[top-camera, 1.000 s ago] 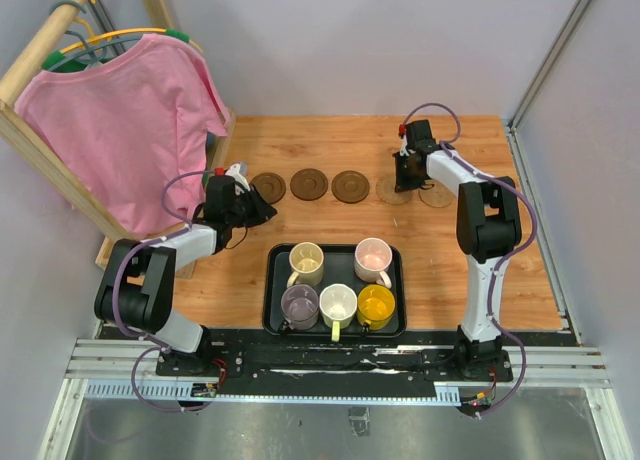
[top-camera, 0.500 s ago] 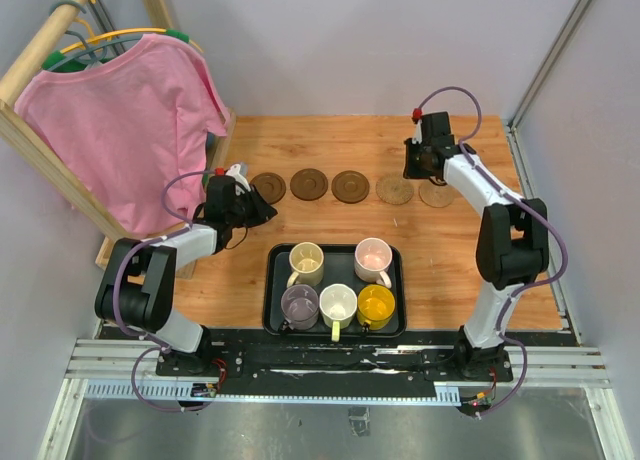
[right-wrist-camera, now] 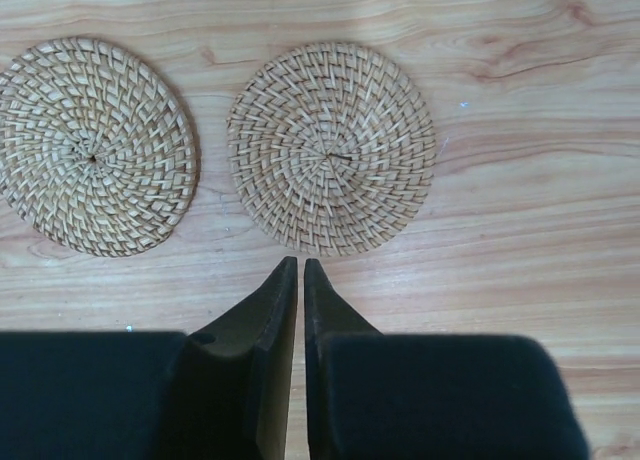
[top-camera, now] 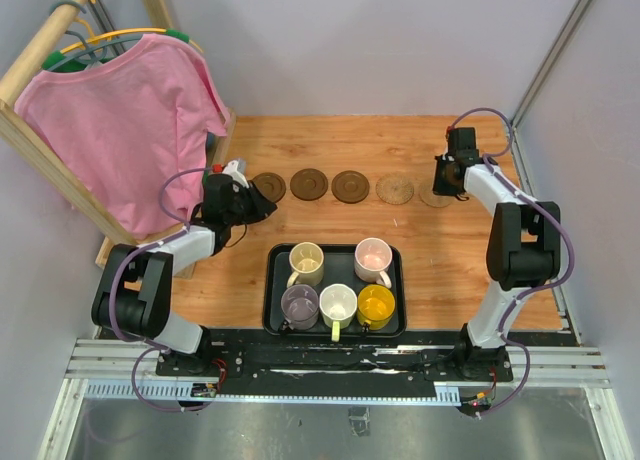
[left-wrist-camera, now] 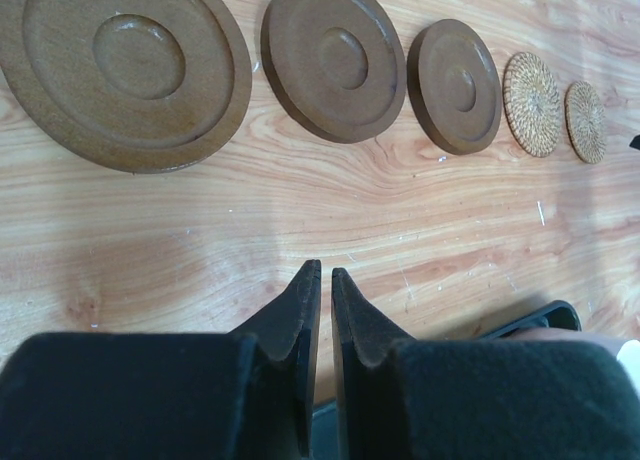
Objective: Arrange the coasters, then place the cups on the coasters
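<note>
Five coasters lie in a row across the table: three dark brown ones (top-camera: 268, 187) (top-camera: 309, 184) (top-camera: 350, 186) and two tan woven ones (top-camera: 395, 189) (top-camera: 432, 196). The five cups stand in the black tray (top-camera: 270, 290): cream (top-camera: 306, 263), pink (top-camera: 372, 258), grey-lilac (top-camera: 299, 304), white (top-camera: 338, 305) and amber (top-camera: 376, 305). My left gripper (left-wrist-camera: 321, 272) is shut and empty, just in front of the leftmost brown coaster (left-wrist-camera: 125, 65). My right gripper (right-wrist-camera: 300, 265) is shut and empty, its tips just short of the rightmost woven coaster (right-wrist-camera: 332, 148).
A pink shirt (top-camera: 130, 120) hangs on a wooden rack at the far left, close behind my left arm. A grey wall (top-camera: 580, 180) borders the table's right edge near my right arm. The tray sits near the front edge between both arm bases.
My right arm has swung right, from above the fourth coaster to the fifth one, and its jaws have closed. The left arm has stayed put.
</note>
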You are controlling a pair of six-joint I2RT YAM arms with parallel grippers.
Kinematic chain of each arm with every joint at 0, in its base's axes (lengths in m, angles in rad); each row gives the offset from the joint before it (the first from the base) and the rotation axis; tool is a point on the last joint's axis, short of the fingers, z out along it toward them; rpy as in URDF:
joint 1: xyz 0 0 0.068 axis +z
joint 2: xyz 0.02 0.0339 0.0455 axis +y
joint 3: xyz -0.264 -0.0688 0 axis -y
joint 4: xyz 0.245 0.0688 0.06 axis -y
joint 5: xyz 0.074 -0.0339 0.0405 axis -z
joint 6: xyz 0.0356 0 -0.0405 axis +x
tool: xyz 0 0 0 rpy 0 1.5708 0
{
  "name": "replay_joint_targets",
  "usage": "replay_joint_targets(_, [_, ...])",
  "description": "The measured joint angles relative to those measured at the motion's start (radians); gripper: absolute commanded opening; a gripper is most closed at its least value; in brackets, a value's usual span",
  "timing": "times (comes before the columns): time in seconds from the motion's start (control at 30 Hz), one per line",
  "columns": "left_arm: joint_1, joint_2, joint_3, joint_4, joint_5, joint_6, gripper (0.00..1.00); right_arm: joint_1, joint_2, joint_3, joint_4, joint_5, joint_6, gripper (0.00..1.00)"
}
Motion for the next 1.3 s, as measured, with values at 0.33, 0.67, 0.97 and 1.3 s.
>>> replay_joint_targets(0.33, [0.000,-0.002,-0.014,0.013,0.000,-0.003,0.14,-0.017,0.054,0.014,0.001,0.010,0.001,0.06])
replay_joint_targets(0.67, [0.000,-0.003,-0.014,0.014,0.000,-0.004,0.13,-0.040,0.131,0.077,-0.006,0.006,0.001,0.06])
replay_joint_targets(0.97, [0.000,-0.003,-0.014,0.013,-0.001,-0.004,0.14,-0.043,0.193,0.126,-0.005,-0.008,0.000,0.05])
replay_joint_targets(1.3, [0.000,-0.003,-0.014,0.013,-0.001,-0.004,0.14,-0.043,0.204,0.135,-0.003,-0.034,0.000,0.05])
